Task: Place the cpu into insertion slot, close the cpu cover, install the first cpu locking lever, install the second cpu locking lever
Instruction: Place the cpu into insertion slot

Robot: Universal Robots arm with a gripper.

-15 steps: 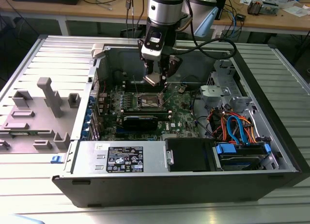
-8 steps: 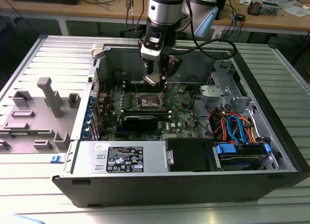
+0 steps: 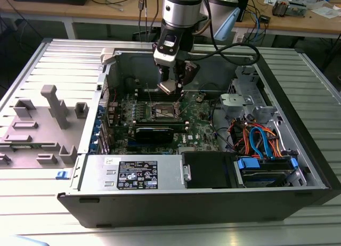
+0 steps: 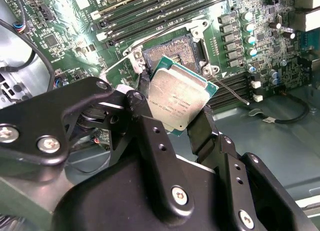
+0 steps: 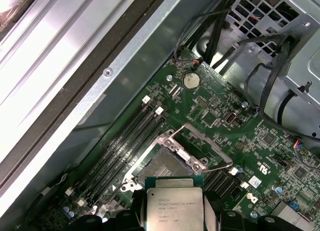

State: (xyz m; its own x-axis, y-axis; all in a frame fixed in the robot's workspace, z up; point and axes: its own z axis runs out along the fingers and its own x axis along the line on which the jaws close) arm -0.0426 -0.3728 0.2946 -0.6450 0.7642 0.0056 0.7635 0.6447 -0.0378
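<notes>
My black two-fingered gripper (image 4: 175,113) is clamped on the cpu (image 4: 179,101), a flat square chip with a silvery-tan metal top and a green edge, and my jaws press on two of its opposite sides. In the exterior view the gripper (image 3: 173,82) holds the cpu (image 3: 167,87) tilted in the air above the insertion slot (image 3: 166,112), clear of it and not touching the board. That slot (image 5: 167,166) is a small square socket with a dark rim set in the green motherboard (image 5: 220,111), and its contact field lies uncovered. The cpu cover (image 5: 185,151), a silvery-grey metal frame plate, stands swung up at the slot's far edge, on the side away from the chip (image 5: 174,208) in my grip (image 5: 174,218). Long black memory slots (image 5: 125,146) run close along both flanks of the insertion slot, and a thin metal lever (image 4: 227,88) slants out beside one of its corners. Beyond the cover, farther from the slot, sits a round silver coin battery (image 5: 190,80), and past that black cables (image 5: 215,31) drop along the wall of the grey metal computer case (image 3: 298,150). Orange and blue cables (image 3: 261,137) bunch well off to the exterior view's right of the slot.
</notes>
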